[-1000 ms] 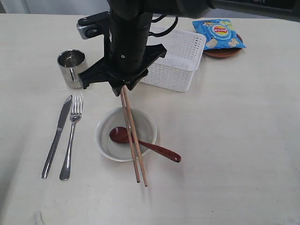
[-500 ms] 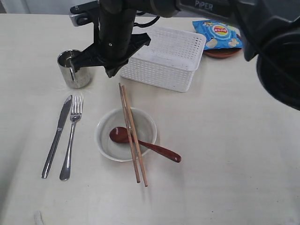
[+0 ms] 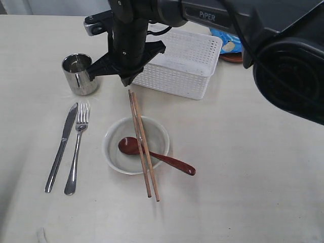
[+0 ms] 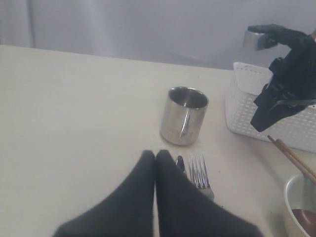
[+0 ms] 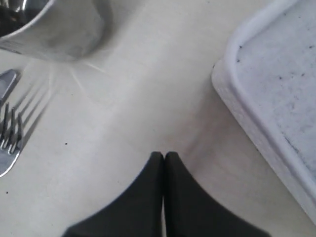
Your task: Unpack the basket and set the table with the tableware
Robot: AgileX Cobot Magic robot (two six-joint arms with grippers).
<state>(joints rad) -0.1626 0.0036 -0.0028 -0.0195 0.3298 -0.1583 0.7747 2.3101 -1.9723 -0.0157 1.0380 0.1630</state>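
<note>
The wooden chopsticks [image 3: 143, 147] lie across the off-white bowl [image 3: 115, 155], which holds the dark red spoon [image 3: 157, 157]. Left of the bowl lie the steel knife [image 3: 62, 147] and fork [image 3: 77, 149], with the steel cup [image 3: 78, 73] behind them. My right gripper [image 3: 125, 82] hangs shut and empty above the table [image 3: 243, 152], between the cup and the white basket [image 3: 182, 63]. The right wrist view shows the same gripper [image 5: 164, 155] with the cup [image 5: 54, 27] and the basket [image 5: 276, 94]. My left gripper [image 4: 156, 154] is shut and empty well back from the cup [image 4: 184, 115] and fork [image 4: 199, 173].
A blue chip bag [image 3: 228, 43] rests on the brown plate [image 3: 234, 57] to the right of the basket, mostly hidden by the right arm. The big dark arm body fills the upper right of the exterior view.
My right gripper has moved down and away from the far end of the chopsticks and drawn back toward the basket. The chopsticks stay lying across the bowl.
</note>
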